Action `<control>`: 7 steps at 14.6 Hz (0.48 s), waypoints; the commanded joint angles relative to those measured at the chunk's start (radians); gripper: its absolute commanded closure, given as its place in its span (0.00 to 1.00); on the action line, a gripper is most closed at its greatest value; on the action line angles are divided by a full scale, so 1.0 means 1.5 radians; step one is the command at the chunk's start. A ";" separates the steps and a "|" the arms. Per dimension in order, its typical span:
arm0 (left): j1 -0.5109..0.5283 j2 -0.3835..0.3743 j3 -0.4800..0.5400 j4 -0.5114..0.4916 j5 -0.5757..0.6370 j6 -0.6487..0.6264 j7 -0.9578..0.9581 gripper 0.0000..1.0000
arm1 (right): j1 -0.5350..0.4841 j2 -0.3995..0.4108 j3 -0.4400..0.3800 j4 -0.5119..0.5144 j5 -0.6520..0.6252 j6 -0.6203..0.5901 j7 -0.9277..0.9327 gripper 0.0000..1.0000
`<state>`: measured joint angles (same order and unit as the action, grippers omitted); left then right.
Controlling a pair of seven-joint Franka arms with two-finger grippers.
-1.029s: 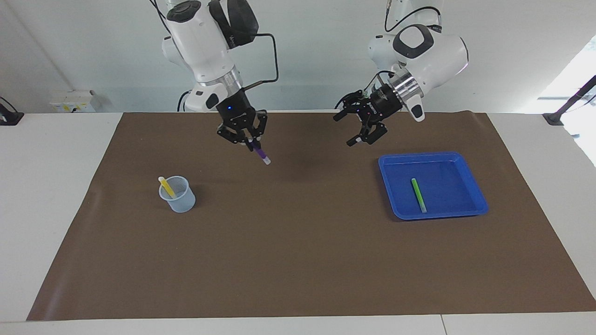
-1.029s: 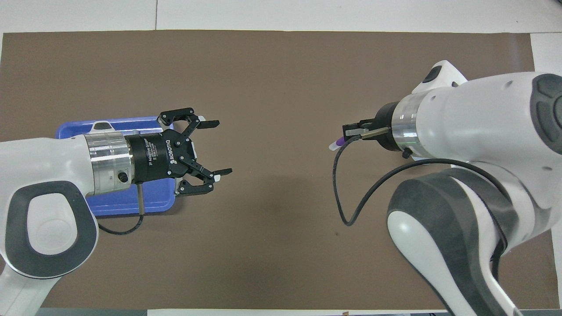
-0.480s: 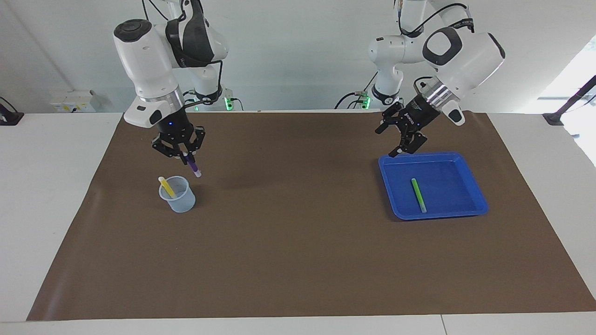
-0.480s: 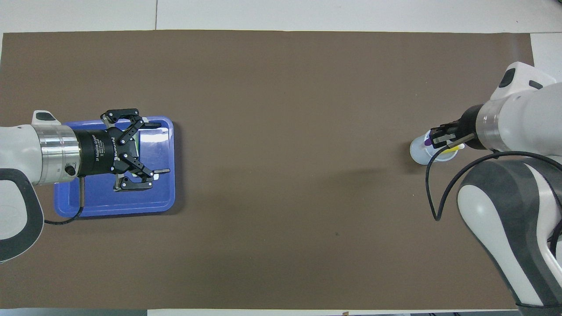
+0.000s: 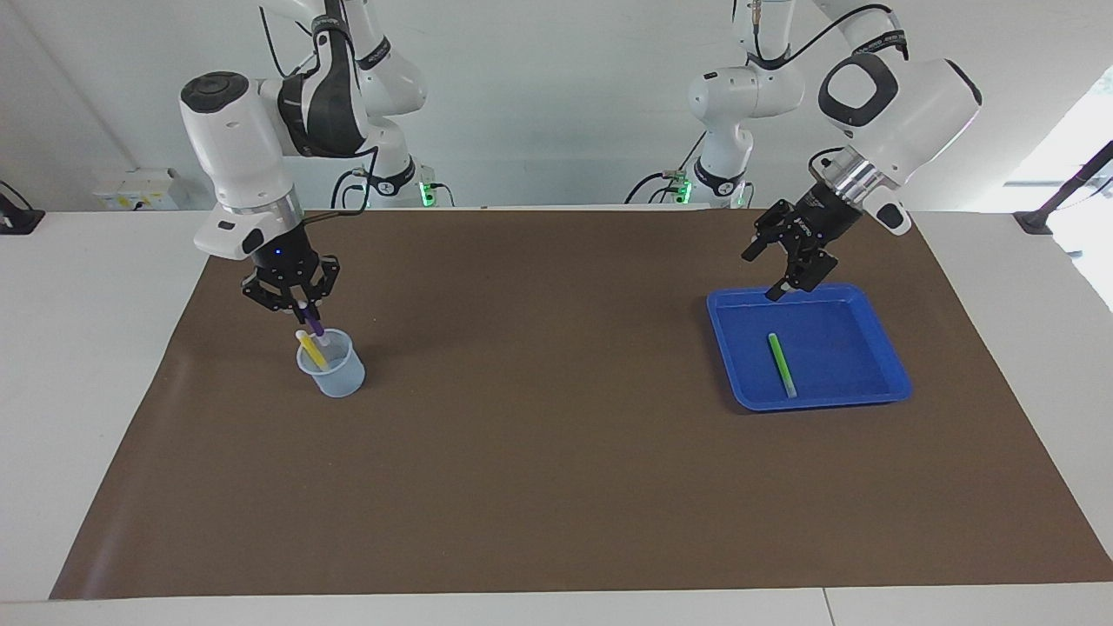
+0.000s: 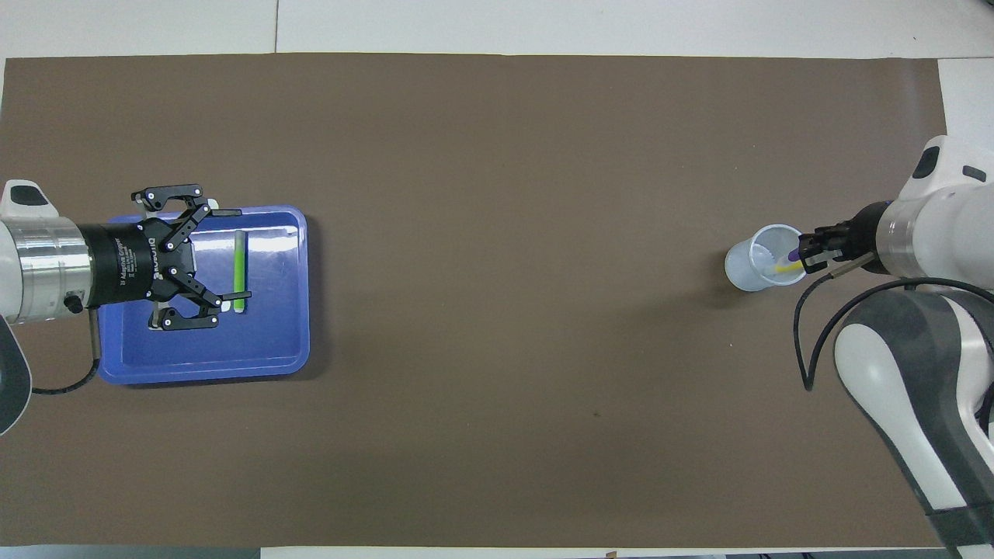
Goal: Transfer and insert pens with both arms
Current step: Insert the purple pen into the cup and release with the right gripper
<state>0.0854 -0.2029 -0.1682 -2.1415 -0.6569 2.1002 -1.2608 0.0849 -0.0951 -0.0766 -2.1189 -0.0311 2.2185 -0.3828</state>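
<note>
My right gripper (image 5: 299, 306) (image 6: 808, 253) is shut on the purple pen (image 5: 314, 328) (image 6: 792, 254). It holds the pen tilted, with the lower end inside the rim of the clear cup (image 5: 336, 376) (image 6: 747, 268). The yellow pen (image 5: 309, 348) (image 6: 787, 268) leans in that cup. The green pen (image 5: 783, 365) (image 6: 239, 260) lies flat in the blue tray (image 5: 835, 348) (image 6: 194, 357). My left gripper (image 5: 758, 278) (image 6: 231, 254) is open and empty, up over the tray's middle.
A brown mat (image 5: 556, 469) covers the table. The cup stands toward the right arm's end, the tray toward the left arm's end. The bases of my two arms, with green lights (image 5: 423, 187) (image 5: 683, 184), stand at the robots' edge.
My right gripper carried the purple pen from over the mat's middle to the cup and lowered its end in. My left gripper swung from the middle to over the tray.
</note>
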 commanded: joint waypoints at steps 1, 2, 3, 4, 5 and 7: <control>0.040 -0.011 -0.003 -0.010 0.024 -0.023 0.117 0.00 | -0.002 0.010 0.002 -0.029 -0.011 0.045 0.001 1.00; 0.041 -0.012 -0.004 -0.012 0.049 -0.028 0.170 0.00 | -0.002 0.013 0.003 -0.036 -0.010 0.061 0.006 1.00; 0.042 -0.010 -0.003 -0.014 0.076 -0.033 0.227 0.00 | -0.002 0.017 0.003 -0.045 -0.010 0.076 0.016 1.00; 0.045 -0.007 -0.004 -0.015 0.086 -0.033 0.275 0.00 | -0.002 0.023 0.003 -0.051 -0.008 0.092 0.020 1.00; 0.055 0.000 -0.004 -0.017 0.099 -0.033 0.319 0.00 | -0.002 0.031 0.003 -0.059 -0.002 0.106 0.021 1.00; 0.061 0.023 -0.004 -0.016 0.156 -0.029 0.416 0.00 | -0.002 0.043 0.004 -0.070 0.005 0.138 0.021 1.00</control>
<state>0.1551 -0.1924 -0.1678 -2.1595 -0.4918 2.0636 -0.7728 0.0853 -0.0397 -0.0759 -2.1956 -0.0290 2.3720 -0.3708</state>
